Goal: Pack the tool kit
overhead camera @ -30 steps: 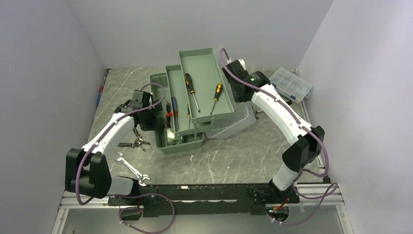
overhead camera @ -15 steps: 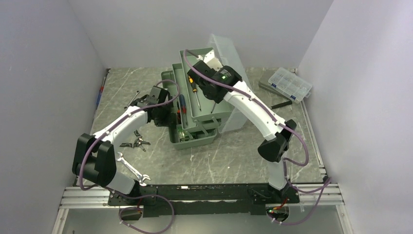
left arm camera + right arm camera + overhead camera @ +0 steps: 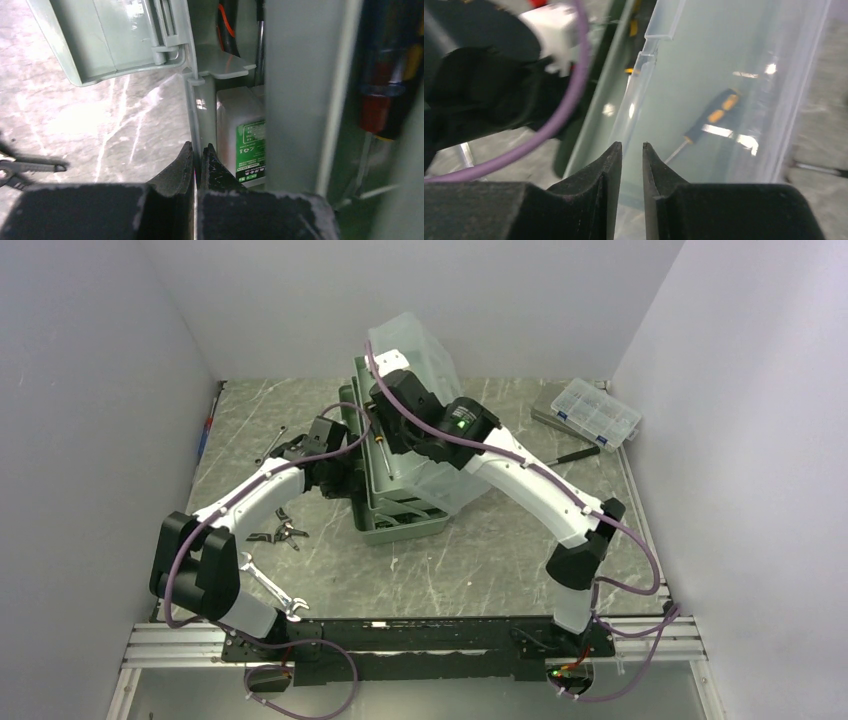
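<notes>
The sage-green toolbox (image 3: 398,510) stands mid-table with its trays folded in. Its translucent lid (image 3: 420,350) is tilted up over the top. My right gripper (image 3: 385,408) is at the lid's left edge. In the right wrist view the gripper (image 3: 631,146) is slightly open around the lid's thin rim (image 3: 644,70), and a black-and-yellow screwdriver (image 3: 714,114) shows through the lid. My left gripper (image 3: 345,475) is at the box's left side. In the left wrist view it (image 3: 198,148) is shut on the thin green wall (image 3: 195,107). A white box with a green label (image 3: 250,145) and a red-handled screwdriver (image 3: 382,100) lie inside.
A wrench (image 3: 268,585) and pliers (image 3: 276,534) lie on the table at front left. Thin tools (image 3: 275,443) lie behind my left arm. A small clear organizer box (image 3: 597,410) and a black tool (image 3: 578,453) are at back right. Walls close in on both sides.
My right arm has swung the translucent lid from the right side up and over the toolbox, and the trays have folded in. My left gripper has moved right with the box's left wall.
</notes>
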